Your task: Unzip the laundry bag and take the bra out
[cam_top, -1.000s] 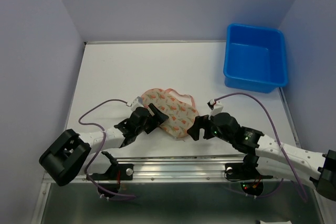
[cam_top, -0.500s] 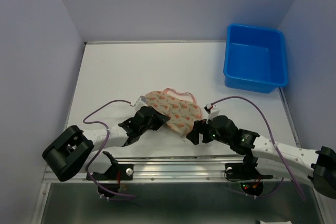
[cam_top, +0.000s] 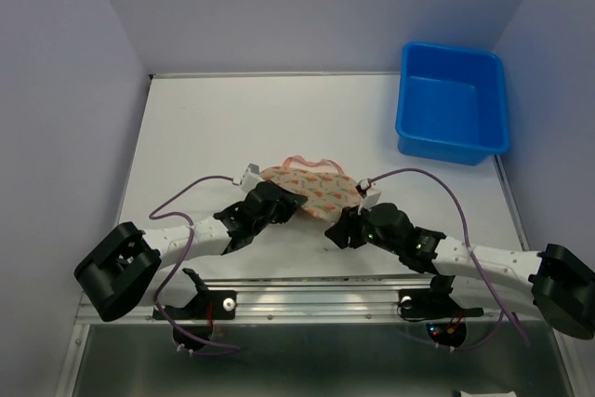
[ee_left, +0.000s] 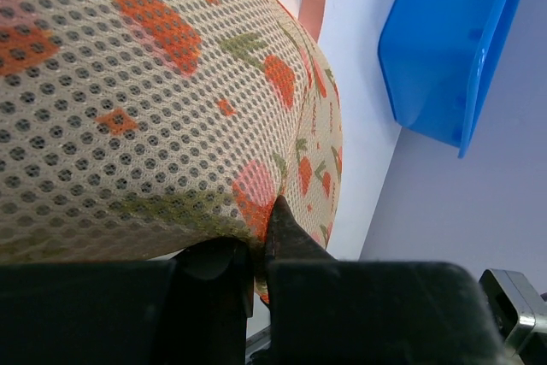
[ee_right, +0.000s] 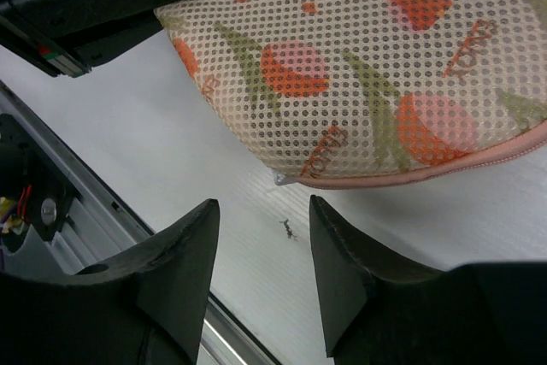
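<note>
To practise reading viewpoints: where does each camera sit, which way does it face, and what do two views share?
Top external: above and behind, looking down on the left claw, right claw, the cream mesh orange-print laundry bag and blue plastic tub.
Left wrist: behind the left claw's shut fingers pinching the bag, facing the tub.
Right wrist: behind the right claw's open fingers, facing the bag's edge and table.
Shared: both wrist views show the bag.

Both arms low, reaching inward. Left gripper pinched on bag; right gripper fingers apart.
</note>
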Controlling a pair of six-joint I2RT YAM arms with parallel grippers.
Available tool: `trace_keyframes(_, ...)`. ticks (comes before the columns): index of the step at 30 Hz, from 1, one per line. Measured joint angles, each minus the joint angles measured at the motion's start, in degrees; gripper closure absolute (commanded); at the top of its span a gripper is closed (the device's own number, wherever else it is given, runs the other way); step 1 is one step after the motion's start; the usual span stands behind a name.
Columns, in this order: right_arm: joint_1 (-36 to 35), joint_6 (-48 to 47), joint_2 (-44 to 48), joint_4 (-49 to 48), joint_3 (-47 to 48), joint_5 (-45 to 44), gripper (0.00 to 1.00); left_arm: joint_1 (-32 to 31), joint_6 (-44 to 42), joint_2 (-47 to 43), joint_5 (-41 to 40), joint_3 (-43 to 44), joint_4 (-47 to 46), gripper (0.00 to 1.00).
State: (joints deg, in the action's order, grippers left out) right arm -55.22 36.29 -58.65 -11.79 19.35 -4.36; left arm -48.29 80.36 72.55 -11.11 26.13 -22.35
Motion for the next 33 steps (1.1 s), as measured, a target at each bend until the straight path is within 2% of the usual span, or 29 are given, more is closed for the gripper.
trace_keyframes(11, 0.0, 0.4, -1.2, -9.7, -4.6, -5.5, 0.6, -0.1, 2.8, 0.0, -1.4, 0.3, 1.7, 0.97)
trace_keyframes(24, 0.0, -0.2, -6.7, -24.3, -9.1, -5.5, 0.6, -0.8, 4.5, 1.7, -1.8, 1.9, 2.0, 0.97)
trace_keyframes(33, -0.4, -1.0, -9.2, -29.2, -9.7, -5.8, 0.62, -1.2, 5.2, 2.3, -1.8, 2.1, 1.6, 0.97)
